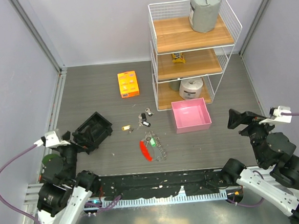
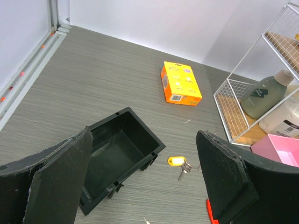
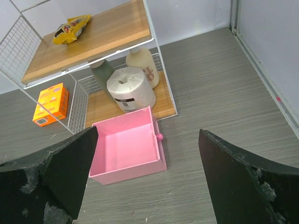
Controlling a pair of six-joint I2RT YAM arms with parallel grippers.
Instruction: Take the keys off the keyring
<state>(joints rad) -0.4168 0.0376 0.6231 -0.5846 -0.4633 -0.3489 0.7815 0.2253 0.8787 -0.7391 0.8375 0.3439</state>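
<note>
left fingers point(image 2: 56, 182) and right fingers point(image 3: 243, 186) both gape wide, holding nothing; the keyring point(image 1: 145, 149) lies by the worktop's point(image 1: 87, 96) near edge, a green-tagged key point(image 1: 152, 141) just beside it; i'd pin the red strap with one arm and tease that key off

keys point(image 1: 144, 119): small, silvery, lying loose left of the pink box point(image 1: 191, 115), yellow-headed key point(image 1: 126, 127) farthest left | keyring point(image 1: 144, 149): i see red strap, chain, green tag point(image 1: 152, 141), left of box, nearer me
</note>
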